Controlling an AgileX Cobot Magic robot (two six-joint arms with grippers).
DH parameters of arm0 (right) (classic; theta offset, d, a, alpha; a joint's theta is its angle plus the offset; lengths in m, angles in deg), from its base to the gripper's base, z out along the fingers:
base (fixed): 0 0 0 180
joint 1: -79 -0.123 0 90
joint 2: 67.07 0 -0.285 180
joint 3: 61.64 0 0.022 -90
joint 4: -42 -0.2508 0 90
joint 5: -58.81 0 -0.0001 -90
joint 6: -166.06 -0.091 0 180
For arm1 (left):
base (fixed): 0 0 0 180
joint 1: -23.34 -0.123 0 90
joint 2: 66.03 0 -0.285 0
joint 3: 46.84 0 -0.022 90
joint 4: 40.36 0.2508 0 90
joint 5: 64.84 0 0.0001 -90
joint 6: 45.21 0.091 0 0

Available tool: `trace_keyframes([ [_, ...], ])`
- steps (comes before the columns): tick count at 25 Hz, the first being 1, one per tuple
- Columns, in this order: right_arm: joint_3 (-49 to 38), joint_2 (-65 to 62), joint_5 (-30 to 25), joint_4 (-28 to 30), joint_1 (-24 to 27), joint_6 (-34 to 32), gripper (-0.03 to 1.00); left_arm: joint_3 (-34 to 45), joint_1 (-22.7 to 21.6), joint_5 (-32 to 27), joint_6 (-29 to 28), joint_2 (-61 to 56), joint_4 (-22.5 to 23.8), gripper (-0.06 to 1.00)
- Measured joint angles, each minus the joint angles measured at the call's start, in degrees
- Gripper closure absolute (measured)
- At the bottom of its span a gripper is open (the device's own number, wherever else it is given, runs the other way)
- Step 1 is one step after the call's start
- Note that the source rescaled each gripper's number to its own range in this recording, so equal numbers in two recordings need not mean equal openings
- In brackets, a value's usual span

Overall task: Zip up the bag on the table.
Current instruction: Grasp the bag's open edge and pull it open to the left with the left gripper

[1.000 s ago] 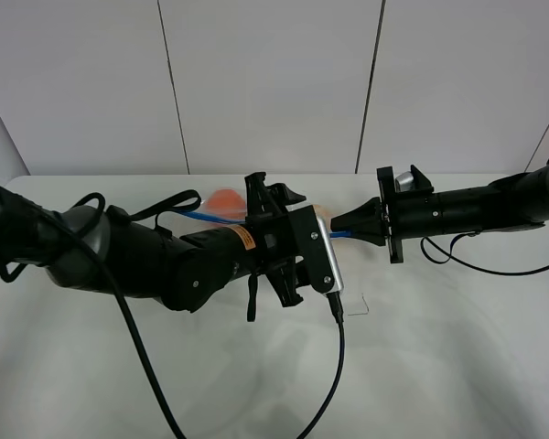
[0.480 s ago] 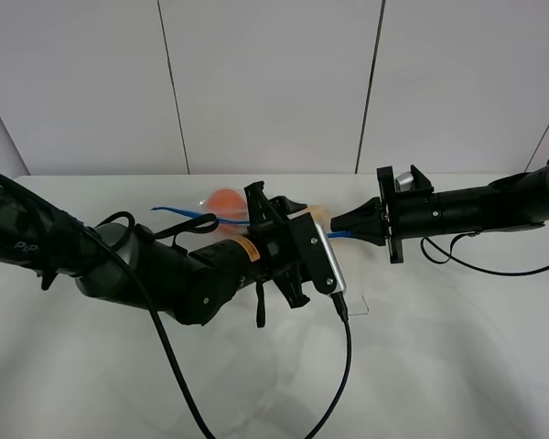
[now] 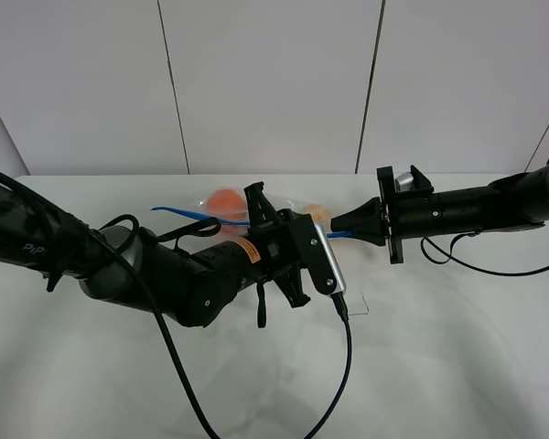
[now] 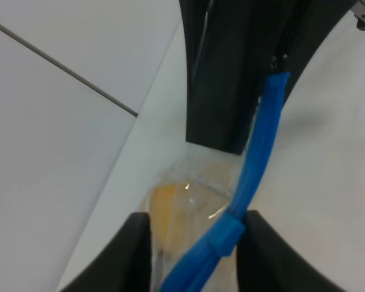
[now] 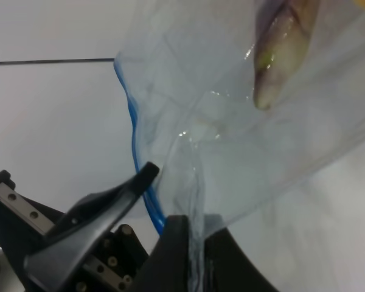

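The clear bag [image 3: 221, 201] hangs between my two grippers above the white table [image 3: 439, 347], orange produce showing through it. Its blue zipper strip [image 3: 188, 215] runs from the left behind my left gripper to my right gripper. My left gripper [image 3: 270, 212] straddles the strip; in the left wrist view [image 4: 198, 243] its fingers close around the strip at the blue slider [image 4: 228, 234]. My right gripper [image 3: 341, 229] is shut on the bag's right end; the right wrist view [image 5: 191, 222] shows it pinching clear plastic below the strip [image 5: 134, 134]. Purple and yellow produce [image 5: 280, 48] lies inside.
The left arm's cable [image 3: 343, 366] hangs down over the table in front. A white panelled wall [image 3: 274, 82] stands behind the table. A small faint mark [image 3: 364, 309] lies on the tabletop near the middle.
The left forearm has dropped lower and swung a little. The bag has stopped swaying, and more of the blue strip shows at the left. The right arm has not moved.
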Motion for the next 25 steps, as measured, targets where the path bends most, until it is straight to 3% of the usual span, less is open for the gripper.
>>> trace_keyframes([
  [4,0.0,0.0,0.0,-0.2,0.0,0.0,0.97,0.0,0.0,0.0,0.0,0.0,0.0,0.69],
  [11,0.0,0.0,-0.05,-0.2,0.0,0.0,0.97,0.0,0.0,0.0,0.0,0.0,0.06,0.75],
  [15,0.0,0.0,-0.18,-0.48,0.0,-0.04,0.97,0.0,0.0,-0.08,0.0,0.0,0.21,0.94],
  [21,0.0,-0.04,-0.18,-0.54,0.0,-0.04,0.97,0.0,0.0,-0.08,0.75,0.0,0.21,0.94],
  [25,0.0,-0.04,-0.18,-0.44,-0.18,-0.04,0.97,1.1,-0.43,0.59,5.42,0.0,0.21,0.94],
])
